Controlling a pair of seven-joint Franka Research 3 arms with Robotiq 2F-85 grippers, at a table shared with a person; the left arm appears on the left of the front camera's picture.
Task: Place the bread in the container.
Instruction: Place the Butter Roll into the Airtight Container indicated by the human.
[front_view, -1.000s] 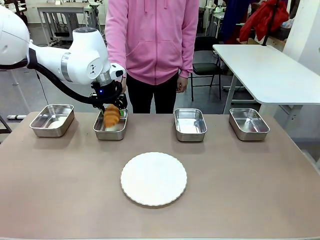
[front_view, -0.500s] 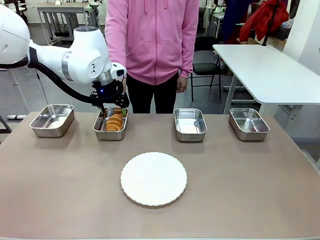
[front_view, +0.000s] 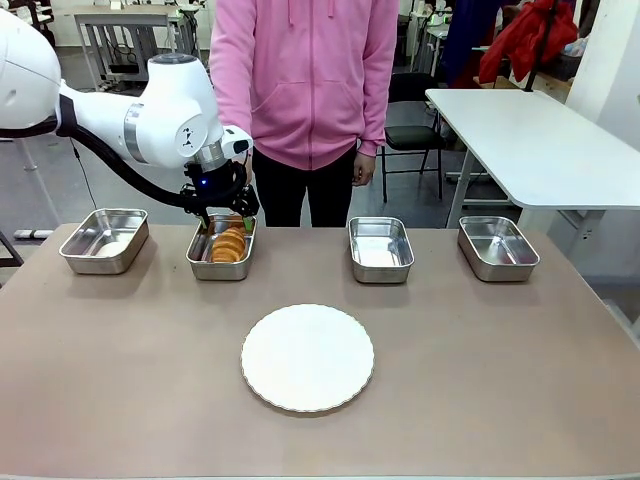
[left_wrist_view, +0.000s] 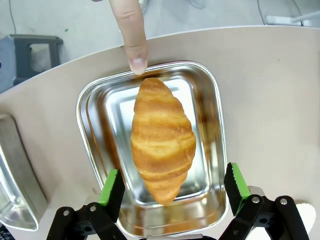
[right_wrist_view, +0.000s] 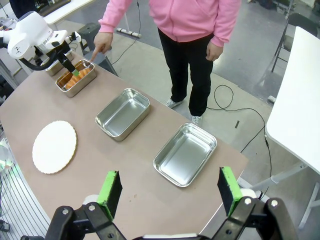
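The bread (front_view: 229, 244), a golden-brown croissant, lies flat in the container (front_view: 220, 271), the second steel pan from the left. My left gripper (front_view: 226, 214) hangs open just above it, and nothing is between its fingers. In the left wrist view the bread (left_wrist_view: 162, 140) rests lengthwise on the container's floor (left_wrist_view: 113, 117), while the green fingertips (left_wrist_view: 113, 186) stand wide on either side of its near end. A person's finger (left_wrist_view: 133, 42) points at the far rim. My right gripper (right_wrist_view: 169, 192) is open and empty, high over the table's right side.
A round white plate (front_view: 307, 357) sits mid-table. Empty steel pans stand at far left (front_view: 104, 240), right of centre (front_view: 380, 248) and far right (front_view: 497, 247). A person in a pink hoodie (front_view: 305, 80) stands at the far edge, and a white table (front_view: 540, 140) is behind on the right.
A second ago my left gripper held the bread upright over the container. It has opened, and the bread now lies in the pan. Nothing has moved in the last half second.
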